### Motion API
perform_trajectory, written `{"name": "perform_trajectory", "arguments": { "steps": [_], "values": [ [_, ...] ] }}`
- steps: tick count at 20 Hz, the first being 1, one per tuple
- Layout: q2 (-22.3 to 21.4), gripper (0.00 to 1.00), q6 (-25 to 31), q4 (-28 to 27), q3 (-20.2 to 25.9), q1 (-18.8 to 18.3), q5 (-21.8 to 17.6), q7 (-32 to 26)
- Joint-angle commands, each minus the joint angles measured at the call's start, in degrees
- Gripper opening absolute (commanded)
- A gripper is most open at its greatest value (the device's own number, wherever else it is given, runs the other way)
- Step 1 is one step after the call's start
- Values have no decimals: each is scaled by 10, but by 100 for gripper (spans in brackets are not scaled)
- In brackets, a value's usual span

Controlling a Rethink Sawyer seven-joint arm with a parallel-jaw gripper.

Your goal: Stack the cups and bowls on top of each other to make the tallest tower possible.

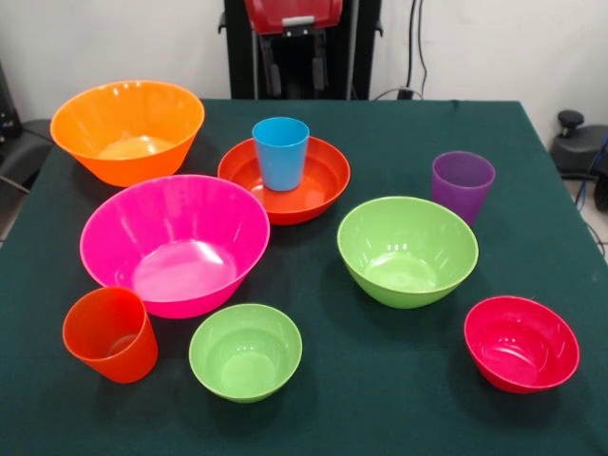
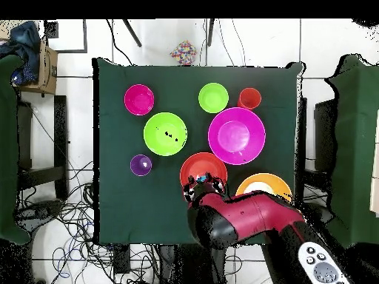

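Nothing is stacked into a tower except one pair: the blue cup (image 1: 281,152) stands upright inside the shallow red-orange bowl (image 1: 318,190), which sits on the green-covered counter (image 1: 532,256) near the middle of its far edge in the front view. The large orange bowl (image 1: 128,128) sits at the far left corner, mouth up, empty. The large pink bowl (image 1: 176,242) is just in front of it, close beside the red-orange bowl; whether their rims touch cannot be told. The orange cup (image 1: 109,334) stands upright at the near left, just beside the pink bowl's wall (contact not resolvable). The small lime green bowl (image 1: 245,351) sits near the middle of the near edge. The medium lime green bowl (image 1: 407,250) is right of centre, with the purple cup (image 1: 462,185) upright behind it, apart from it. The small crimson bowl (image 1: 522,342) sits alone toward the near right corner.

A fourth, red cup is not visible in either view.

In the overhead view the red and black arm (image 2: 248,218) reaches in from the counter's bottom edge, and its black end, the gripper (image 2: 200,186), lies over the red-orange bowl and covers the blue cup. In the front view only the arm's red housing and the gripper's two fingers show at the top edge. The gripper is open.
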Motion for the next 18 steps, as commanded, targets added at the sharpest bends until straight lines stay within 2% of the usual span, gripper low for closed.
{"name": "perform_trajectory", "arguments": {
  "steps": [1, 5, 7, 11, 16, 18],
  "values": [
    [-39, 100, 102, 76, 133, -57, 49, -126],
    [-54, 100, 116, 82, 172, -92, 53, -137],
    [-60, 100, 118, 79, 174, -97, 39, -135],
    [-47, 100, 104, 66, 147, -92, -31, -113],
    [-12, 100, 84, 34, 89, -60, -132, -74],
    [-3, 100, 76, 28, 78, -55, -160, -60]
  ]
}}
